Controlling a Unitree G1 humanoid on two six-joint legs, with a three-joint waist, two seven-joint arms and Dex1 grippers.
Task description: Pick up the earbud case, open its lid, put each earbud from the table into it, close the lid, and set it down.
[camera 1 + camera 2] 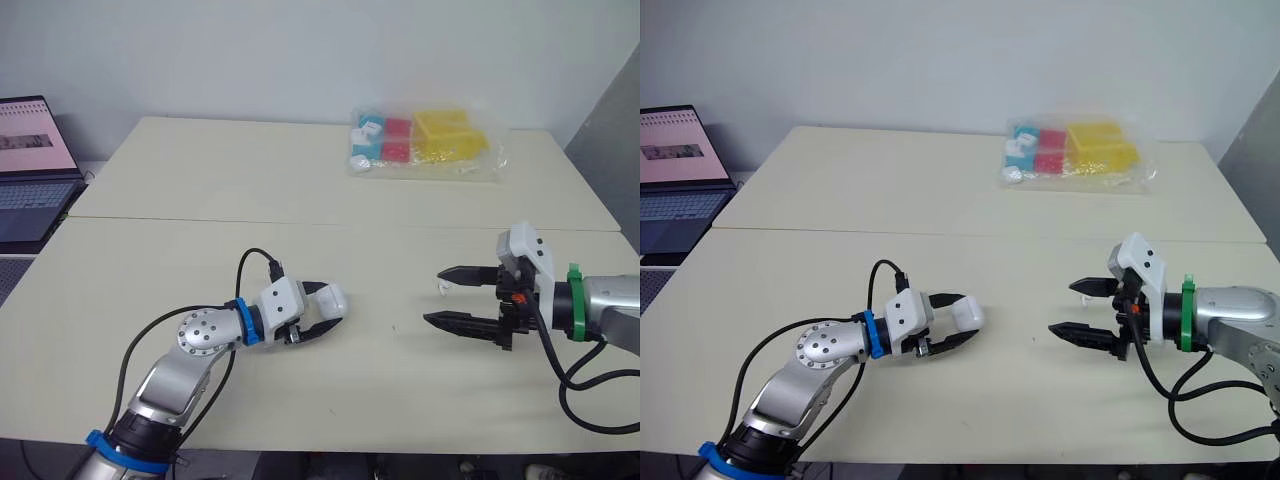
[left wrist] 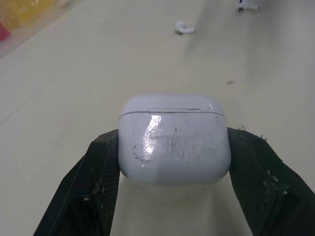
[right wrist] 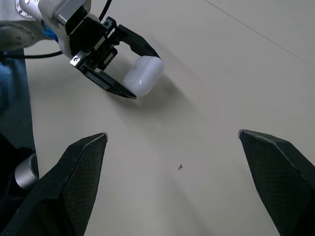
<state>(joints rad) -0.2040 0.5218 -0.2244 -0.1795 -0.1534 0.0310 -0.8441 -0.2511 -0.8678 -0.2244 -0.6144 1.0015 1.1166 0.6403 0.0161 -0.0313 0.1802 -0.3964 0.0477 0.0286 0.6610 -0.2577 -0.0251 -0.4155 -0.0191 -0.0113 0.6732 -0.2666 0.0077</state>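
White gloss plastic earbud case (image 2: 174, 140), face scuffed, lid (image 2: 170, 103) shut w/ seam line showing across the front. Held btw. the two black fingers (image 2: 98, 177) of the left gripper (image 1: 322, 311): one pad on each side wall, both touching. The case sits at the fingertips w/ its lid end sticking out past them. Loc.: near part of the table (image 1: 200, 250), left of ctr, low over the top; cannot tell if it rests on it.

Right gripper (image 1: 434, 297): near right of the table, tips pointing toward the left gripper, well apart from it. Fingers (image 3: 81, 172) spread wide, nothing btw. them but bare tabletop. Small dark-red speck (image 3: 180, 167) on the top btw. the two grippers, nearer the right one.

Earbuds, white, qty 2, both lying loose on the table. In the left wrist view they lie beyond the case: one earbud (image 2: 185, 29) closer to it, second earbud (image 2: 247, 7) further off, the two apart. In the head views a white bit lies just beside the tip of the right gripper's far finger; too small to tell if touching.

Table: cream, two tops butted, seam (image 1: 350, 224) running across at mid-depth.

Far tabletop, right of ctr: clear plastic bag (image 1: 480, 165) w/ yellow blocks (image 1: 445, 135), plus red and blue ones.

Off the table's left edge: laptop (image 1: 30, 170), open, screen lit.
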